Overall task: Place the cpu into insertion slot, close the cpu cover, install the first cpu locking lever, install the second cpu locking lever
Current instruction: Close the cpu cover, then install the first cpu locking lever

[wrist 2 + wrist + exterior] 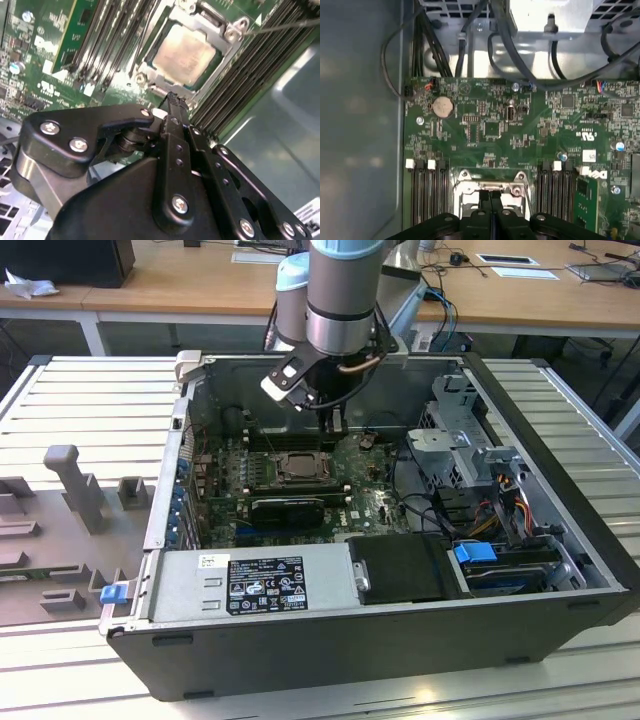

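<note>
The cpu (187,52) lies flat in the insertion slot (148,74), its silver-grey top face showing. The cpu cover (212,20) lies down around it as a metal frame. A thin metal lever rod (280,27) runs away from one corner of the socket. My gripper (177,100) hangs just above the socket's edge with its black fingers (486,202) pressed together and nothing between them. In the exterior view the gripper (333,425) is inside the open computer case, just behind the socket (300,468) on the green board.
Long black memory slots (427,192) flank the socket on both sides. A grey power-supply box (255,582) fills the case's front, and a drive cage (465,445) with cables stands at the exterior view's right. The case wall (180,450) rises at the left.
</note>
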